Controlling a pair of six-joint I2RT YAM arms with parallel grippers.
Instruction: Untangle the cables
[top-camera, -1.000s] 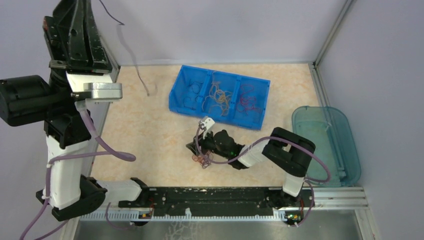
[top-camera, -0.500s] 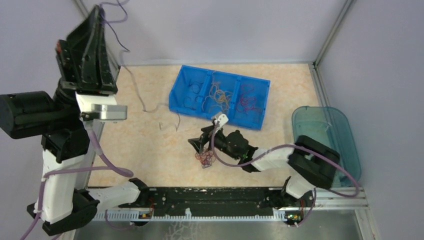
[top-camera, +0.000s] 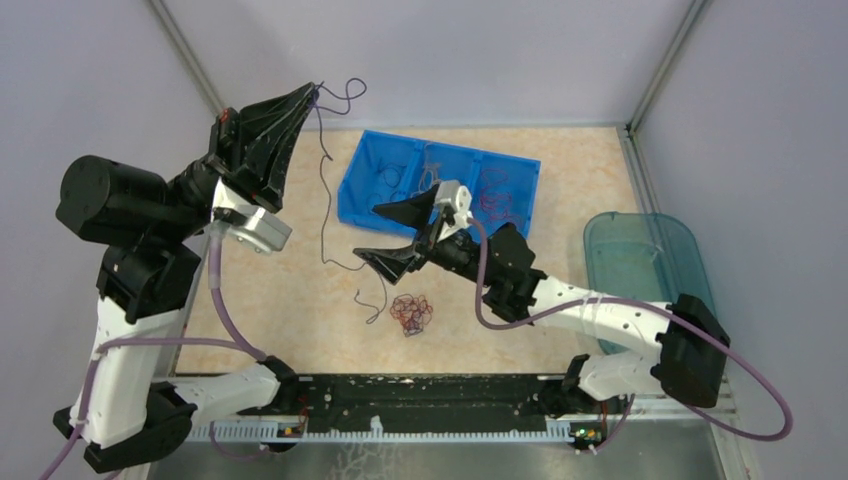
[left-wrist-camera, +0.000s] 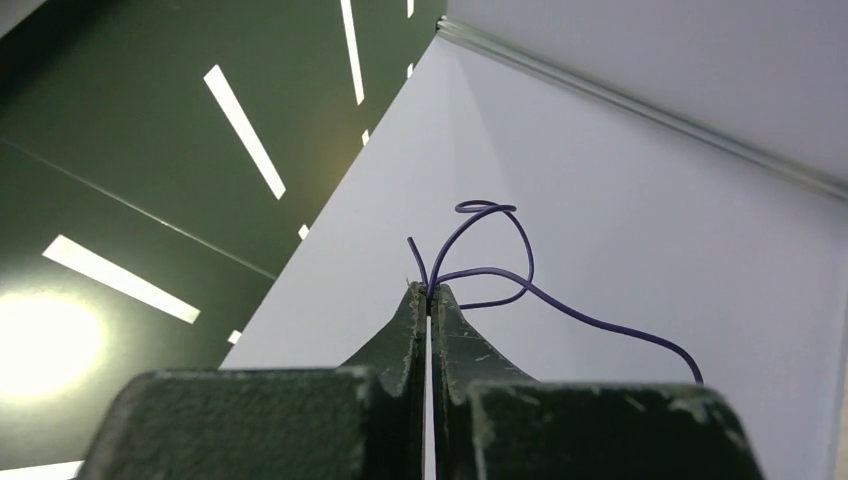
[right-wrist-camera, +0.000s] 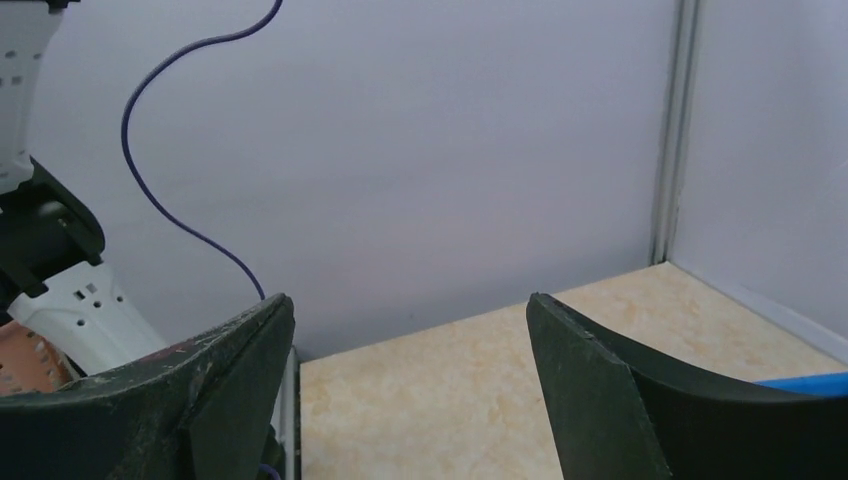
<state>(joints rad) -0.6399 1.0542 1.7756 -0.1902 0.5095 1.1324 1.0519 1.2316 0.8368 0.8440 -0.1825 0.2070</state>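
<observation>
Pinching one dark purple cable (top-camera: 323, 200) between fully closed fingers, the raised left end effector (top-camera: 313, 90) lets it dangle to the table (top-camera: 270, 290), while the right end effector (top-camera: 368, 232) gapes wide, gripping nothing, beside a red-orange cable tangle (top-camera: 411, 312) lying near the blue bin (top-camera: 352, 178).

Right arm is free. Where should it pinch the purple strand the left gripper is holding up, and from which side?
Probably the straight hanging stretch of the purple strand, below the left gripper and above the table. Come from its right, where the open right gripper sits, jaws beside the thin wire; its lower tail curls.
</observation>
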